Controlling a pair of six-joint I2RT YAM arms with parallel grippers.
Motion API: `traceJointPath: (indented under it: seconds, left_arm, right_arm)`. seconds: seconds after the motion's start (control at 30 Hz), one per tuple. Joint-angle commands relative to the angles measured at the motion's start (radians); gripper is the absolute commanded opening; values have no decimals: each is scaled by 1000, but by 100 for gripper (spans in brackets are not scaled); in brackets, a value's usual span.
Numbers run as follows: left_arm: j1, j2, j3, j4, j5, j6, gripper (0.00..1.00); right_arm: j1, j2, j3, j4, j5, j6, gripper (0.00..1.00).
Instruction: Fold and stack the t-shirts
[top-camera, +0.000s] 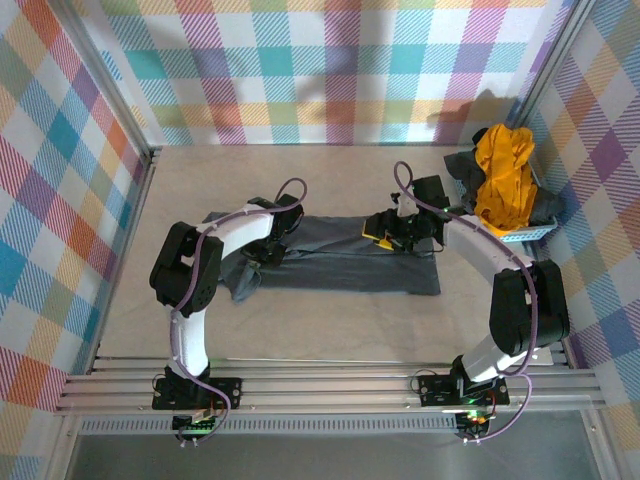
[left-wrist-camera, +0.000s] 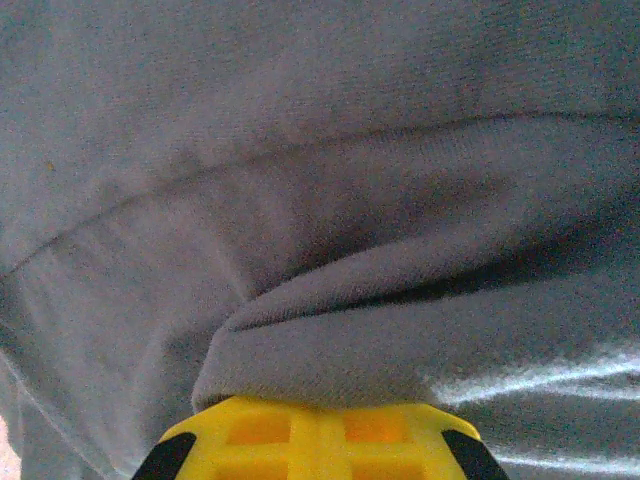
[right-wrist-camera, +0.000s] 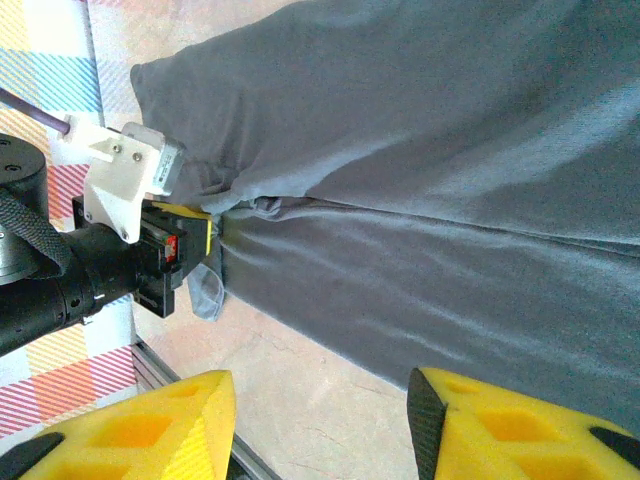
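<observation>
Grey t-shirt (top-camera: 340, 262) lies spread mid-table (top-camera: 330, 325). Left claw (top-camera: 268, 248) is clamped on its bunched edge; right claw (right-wrist-camera: 320, 425) hovers over it, fingers apart. Yellow t-shirt (top-camera: 503, 172) heaps the far-right basket (top-camera: 537, 231).

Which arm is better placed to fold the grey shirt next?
Left, probably: the left gripper pinches a fold of the shirt; the right gripper hangs open, holding nothing.

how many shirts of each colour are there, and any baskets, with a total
slate-grey t-shirt, spread on the table: 1
mustard-yellow t-shirt, in the basket: 1
dark grey t-shirt, bunched under the yellow one: 1
light blue basket: 1
Total: 4
</observation>
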Motion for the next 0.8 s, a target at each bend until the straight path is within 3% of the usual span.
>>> traceJointPath:
  seconds: [0.0, 0.47, 0.63, 0.77]
  left_arm:
    - [-1, -42, 28, -37, 32, -27, 0]
    - [28, -73, 75, -238, 468, -181, 0]
    - [66, -67, 46, -169, 660, -271, 0]
    - [77, -66, 19, -80, 753, -350, 0]
  right_arm:
    - [3, -11, 6, 9, -10, 2, 50]
    - [3, 28, 35, -14, -11, -1, 50]
    - [2, 42, 48, -40, -14, -12, 50]
    - [3, 40, 40, -46, -17, -11, 50]
